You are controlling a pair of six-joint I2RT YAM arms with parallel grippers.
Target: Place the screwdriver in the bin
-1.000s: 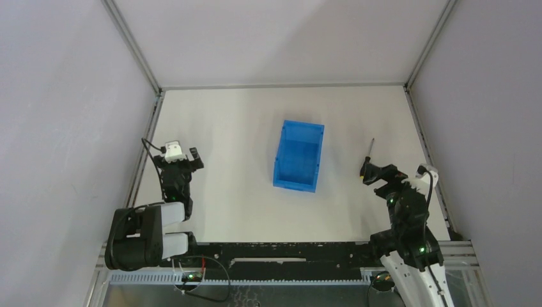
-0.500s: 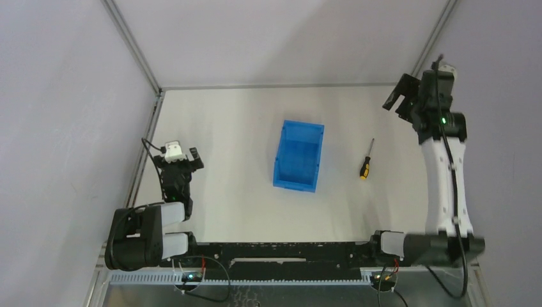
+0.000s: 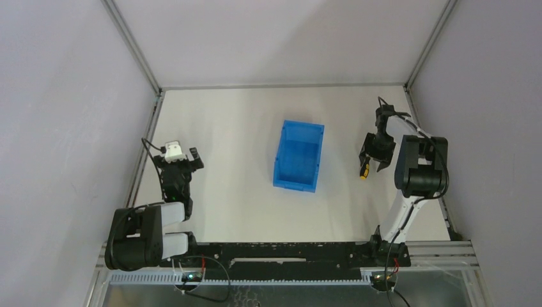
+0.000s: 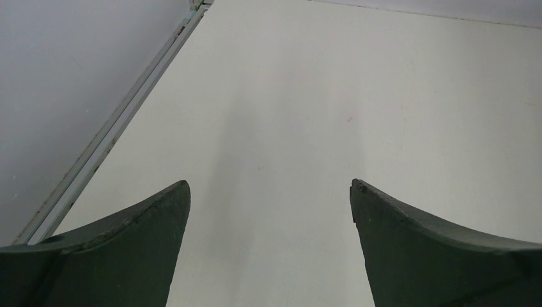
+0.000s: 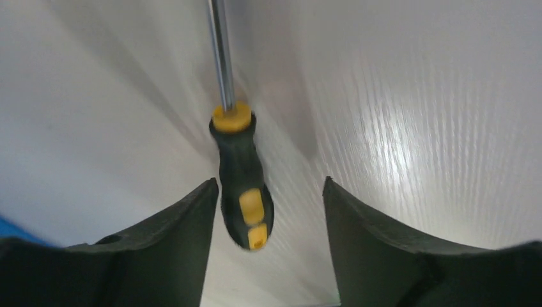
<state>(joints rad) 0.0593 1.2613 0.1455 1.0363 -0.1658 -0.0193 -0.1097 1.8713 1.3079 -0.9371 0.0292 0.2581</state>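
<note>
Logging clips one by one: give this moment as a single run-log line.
stage: pre-grasp | right gripper: open, straddling screwdriver handle | screwdriver: lying on table, right of bin | left gripper: open, over table

- White bench [image 3: 230,128] sits there, plain and matt, filling the middle.
- Grey walls [image 3: 57,96] close it in on three sides.
- Aluminium rails [image 3: 146,137] line the bench edges.
- Black mounting bar [image 3: 281,248] spans the near edge.

1. Top view: even, diffuse light; the tabletop [image 3: 224,128] carries only faint, soft shadows.
2. Right wrist view: streaked blur throughout; glare on the surface right of the screwdriver [image 5: 240,173]; its shaft unsharp.
3. Left wrist view: evenly lit, tabletop crisp.
</note>
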